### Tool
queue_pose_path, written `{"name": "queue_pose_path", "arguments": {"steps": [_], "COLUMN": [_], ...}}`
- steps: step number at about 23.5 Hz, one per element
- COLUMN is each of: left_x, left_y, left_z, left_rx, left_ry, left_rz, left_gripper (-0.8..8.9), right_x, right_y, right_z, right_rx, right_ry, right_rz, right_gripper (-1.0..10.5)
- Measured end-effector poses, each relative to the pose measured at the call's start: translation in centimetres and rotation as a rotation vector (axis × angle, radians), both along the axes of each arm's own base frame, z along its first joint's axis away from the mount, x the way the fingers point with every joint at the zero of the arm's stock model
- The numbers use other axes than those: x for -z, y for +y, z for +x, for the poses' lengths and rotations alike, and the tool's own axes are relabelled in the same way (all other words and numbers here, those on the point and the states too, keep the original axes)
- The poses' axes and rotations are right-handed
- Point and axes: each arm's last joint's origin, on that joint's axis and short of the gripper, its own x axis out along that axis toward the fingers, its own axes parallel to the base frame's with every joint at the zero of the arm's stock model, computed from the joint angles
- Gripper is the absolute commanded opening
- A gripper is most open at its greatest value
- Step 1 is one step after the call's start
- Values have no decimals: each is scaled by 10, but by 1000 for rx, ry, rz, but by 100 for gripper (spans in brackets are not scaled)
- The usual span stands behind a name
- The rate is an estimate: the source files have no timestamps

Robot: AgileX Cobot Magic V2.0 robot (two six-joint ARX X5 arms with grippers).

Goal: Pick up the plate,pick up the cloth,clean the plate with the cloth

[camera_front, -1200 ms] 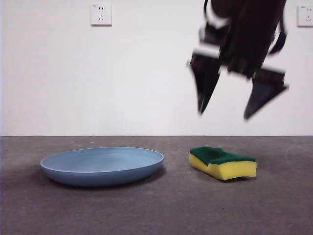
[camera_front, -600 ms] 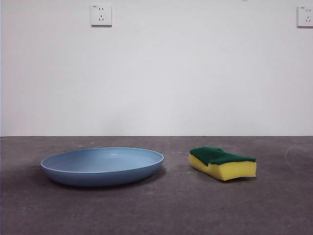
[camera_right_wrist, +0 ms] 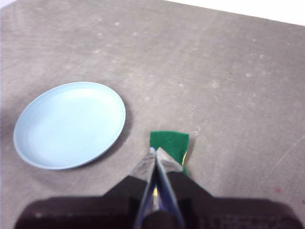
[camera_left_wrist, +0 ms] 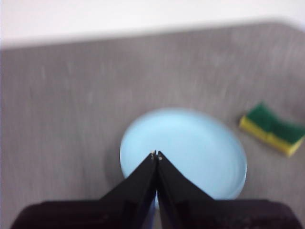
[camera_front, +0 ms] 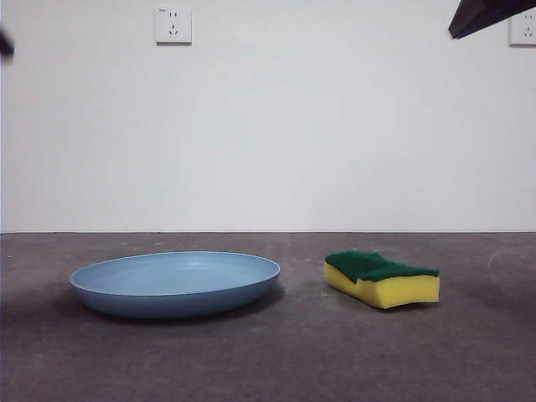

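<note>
The light-blue plate [camera_front: 176,283] lies flat on the grey table, left of centre. The cloth, a yellow sponge with a green top [camera_front: 382,278], lies to its right, apart from it. My left gripper [camera_left_wrist: 156,155] is shut and empty, high above the plate [camera_left_wrist: 190,150]; the sponge [camera_left_wrist: 272,129] shows off to the side. My right gripper [camera_right_wrist: 155,151] is shut and empty, high above the sponge [camera_right_wrist: 169,142], with the plate [camera_right_wrist: 69,124] beside it. In the front view only a black tip [camera_front: 486,14] shows at the top right corner and a dark speck [camera_front: 5,42] at the left edge.
A white wall stands behind the table with two sockets [camera_front: 172,25] high up. The grey table surface [camera_front: 268,360] stretches around both things.
One arm was low above the sponge with jaws spread a second ago. It has risen out of the front view; only a black tip shows at the top right now. Plate and sponge have not moved.
</note>
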Motion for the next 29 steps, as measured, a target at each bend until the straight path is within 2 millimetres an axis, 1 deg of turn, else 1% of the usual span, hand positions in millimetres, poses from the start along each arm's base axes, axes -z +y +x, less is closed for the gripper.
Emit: {"name": "queue_pose_path", "arguments": {"steps": [1, 5, 20, 23, 29], "left_x": [5, 8, 10, 2, -22], "left_y": [0, -1, 0, 7, 29], "left_z": [1, 1, 0, -3, -14], "left_rx": [-7, -14, -20, -55, -187], "left_ry": [49, 88, 102, 8, -254], "left_rz": [7, 10, 23, 39, -18], "left_gripper": [-3, -3, -3, -3, -3], "right_x": [0, -1, -1, -1, -1], "right_y": [-1, -2, -1, -2, -2], "right_z": [0, -1, -1, -1, -1], "right_rx": [3, 3, 2, 2, 2], "right_ry": [0, -8, -8, -8, -8], "right_rz": [0, 7, 7, 7, 7], "right_gripper": [1, 1, 1, 1, 1]}}
